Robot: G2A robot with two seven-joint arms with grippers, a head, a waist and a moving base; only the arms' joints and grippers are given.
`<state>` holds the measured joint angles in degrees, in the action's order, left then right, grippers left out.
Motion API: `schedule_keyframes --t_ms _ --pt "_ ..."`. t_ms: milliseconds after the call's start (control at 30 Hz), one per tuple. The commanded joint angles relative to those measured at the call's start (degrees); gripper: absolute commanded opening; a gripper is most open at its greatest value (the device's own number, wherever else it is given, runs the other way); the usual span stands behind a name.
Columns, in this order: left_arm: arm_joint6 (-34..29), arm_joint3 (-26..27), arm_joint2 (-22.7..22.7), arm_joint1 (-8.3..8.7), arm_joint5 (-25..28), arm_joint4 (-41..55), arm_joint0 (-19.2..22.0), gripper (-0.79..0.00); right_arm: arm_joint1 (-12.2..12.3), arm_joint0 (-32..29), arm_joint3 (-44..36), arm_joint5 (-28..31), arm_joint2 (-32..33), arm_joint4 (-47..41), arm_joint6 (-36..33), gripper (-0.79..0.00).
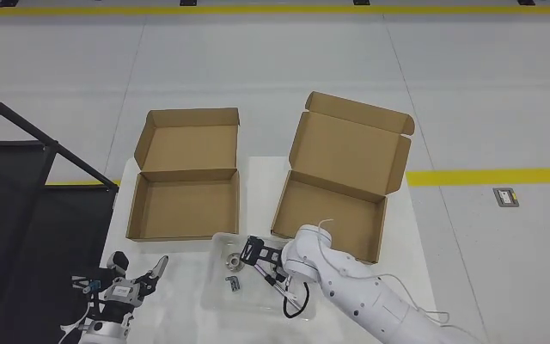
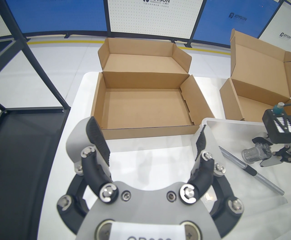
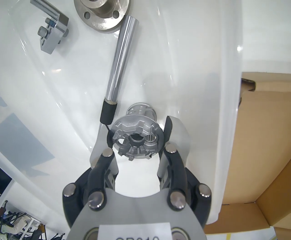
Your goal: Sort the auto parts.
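My right gripper (image 3: 138, 136) is closing on a grey cast hub (image 3: 136, 138) low inside the clear plastic tray (image 3: 204, 68). In the left wrist view, the right gripper (image 2: 271, 158) and the cast hub (image 2: 252, 154) show at the tray's far side. A chrome rod with a black sleeve (image 3: 117, 66), a round steel flange (image 3: 102, 13) and a small metal bracket (image 3: 51, 34) lie in the tray beyond the fingers. My left gripper (image 2: 146, 127) hangs open with nothing in it over the table's front left, just short of the left cardboard box (image 2: 143, 102).
Two open cardboard boxes stand behind the tray (image 1: 219, 297): the left box (image 1: 183, 206) and the right box (image 1: 331, 215), both with nothing inside. A black frame (image 1: 34, 224) borders the table on the left. The chrome rod (image 2: 250, 168) lies aslant across the tray's middle.
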<state>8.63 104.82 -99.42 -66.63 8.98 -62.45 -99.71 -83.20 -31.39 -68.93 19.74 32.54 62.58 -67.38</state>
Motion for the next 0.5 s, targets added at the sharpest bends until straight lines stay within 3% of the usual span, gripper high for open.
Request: schedule_keyframes --t_ms 0,300,467 --pt "0.0 0.0 0.0 0.0 0.0 0.0 0.0 0.0 0.15 -0.33 -0.6 0.28 0.48 0.15 0.16 -0.785" --pt "0.0 0.0 0.0 0.0 0.0 0.0 0.0 0.0 2.34 -3.35 -13.56 4.99 4.64 4.21 1.49 -0.785" --pt "0.0 0.0 0.0 0.0 0.0 0.0 0.0 0.0 3.79 -5.38 -23.43 4.67 9.31 6.48 1.12 -0.785"
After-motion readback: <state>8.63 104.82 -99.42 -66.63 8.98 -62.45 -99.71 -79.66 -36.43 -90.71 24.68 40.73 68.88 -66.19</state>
